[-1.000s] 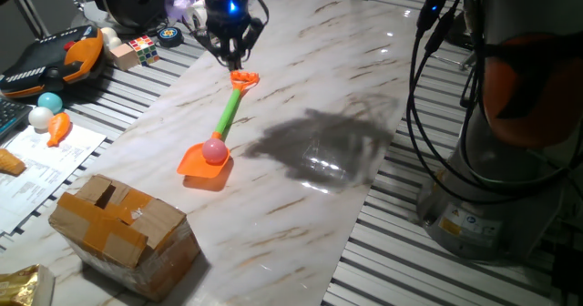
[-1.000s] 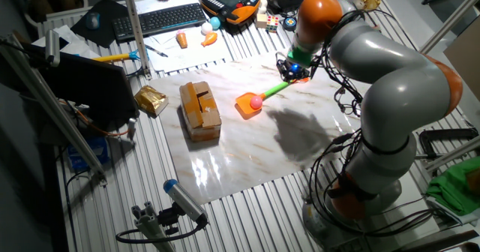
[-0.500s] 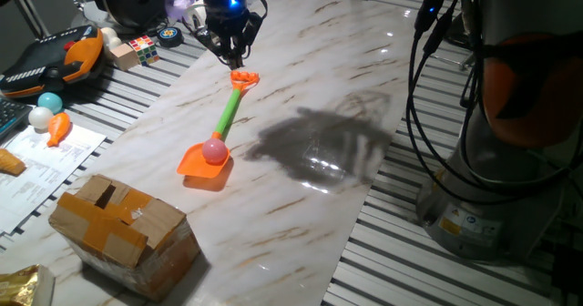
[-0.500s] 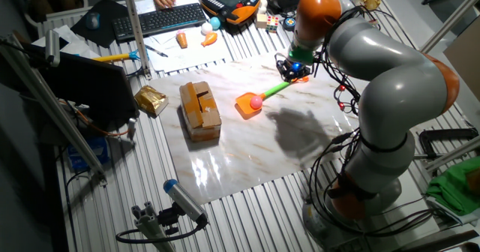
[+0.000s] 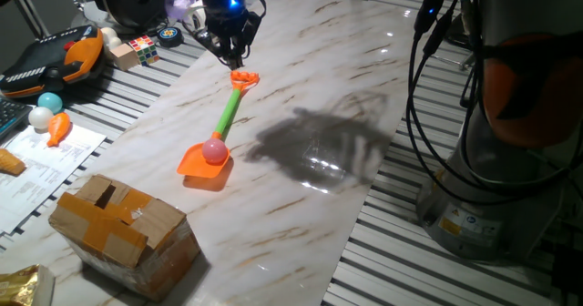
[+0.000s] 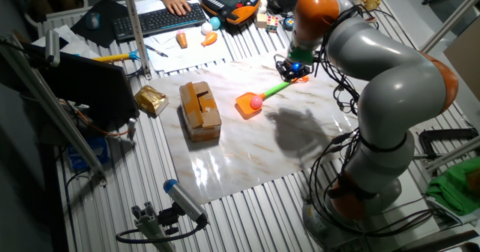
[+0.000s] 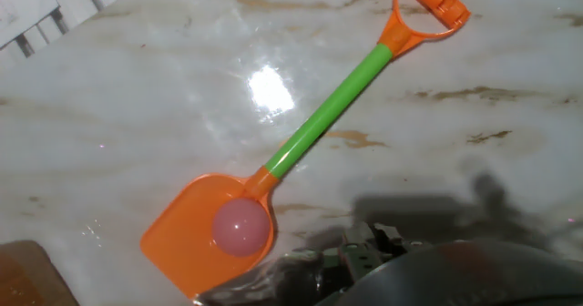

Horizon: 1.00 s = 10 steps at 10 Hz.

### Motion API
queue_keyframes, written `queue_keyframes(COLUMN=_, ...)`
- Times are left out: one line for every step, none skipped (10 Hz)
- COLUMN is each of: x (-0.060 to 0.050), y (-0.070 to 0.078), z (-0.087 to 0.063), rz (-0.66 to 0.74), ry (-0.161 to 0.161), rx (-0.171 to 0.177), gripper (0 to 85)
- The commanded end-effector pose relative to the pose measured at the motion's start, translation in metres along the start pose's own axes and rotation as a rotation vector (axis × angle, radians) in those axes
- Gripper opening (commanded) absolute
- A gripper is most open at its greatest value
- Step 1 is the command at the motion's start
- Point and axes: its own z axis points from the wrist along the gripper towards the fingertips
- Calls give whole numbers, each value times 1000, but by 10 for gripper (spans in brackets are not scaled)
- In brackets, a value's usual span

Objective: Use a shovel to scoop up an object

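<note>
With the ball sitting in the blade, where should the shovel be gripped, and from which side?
Probably the orange D-handle of the shovel, from above. It lies flat, clear of the box, and far from the ball, so a grip there is least likely to disturb it.

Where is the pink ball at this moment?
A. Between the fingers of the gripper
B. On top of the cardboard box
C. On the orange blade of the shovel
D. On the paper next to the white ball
C. The pink ball sits on the orange blade of the shovel, near where the green shaft joins it, while the shovel lies flat on the marble table.
</note>
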Motion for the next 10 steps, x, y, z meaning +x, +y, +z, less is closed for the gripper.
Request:
queue_keyframes(x=0, y=0, z=0, rz=0, ry=1, rx=-2, gripper=7)
queue_keyframes(x=0, y=0, z=0, rz=-1, ry=1, rx=-2, gripper=7)
queue_keyframes(x=0, y=-2, z=1, rz=-11, ry=-2, rx=-2, gripper=7)
queue_keyframes(x=-1, y=-4, z=1, rz=-18, ry=-5, rx=-4, gripper=7)
queue_keyframes(x=-1, y=-3, z=1, rz=-21, ry=-5, rx=-4, gripper=7)
queue_keyframes(x=0, y=-2, z=1, rz=-21, ry=-4, rx=-1, gripper=7)
queue_keyframes(x=0, y=-2, z=1, rz=-21, ry=5, rx=0, gripper=7)
queue_keyframes(x=0, y=-2, z=1, rz=-23, ry=18, rx=-10, gripper=7)
queue_keyframes(x=1, y=-1, z=0, rz=-29, ry=10, rx=-8, gripper=7)
queue_keyframes(x=2, y=1, z=1, rz=-32, ry=-2, rx=-5, gripper=7)
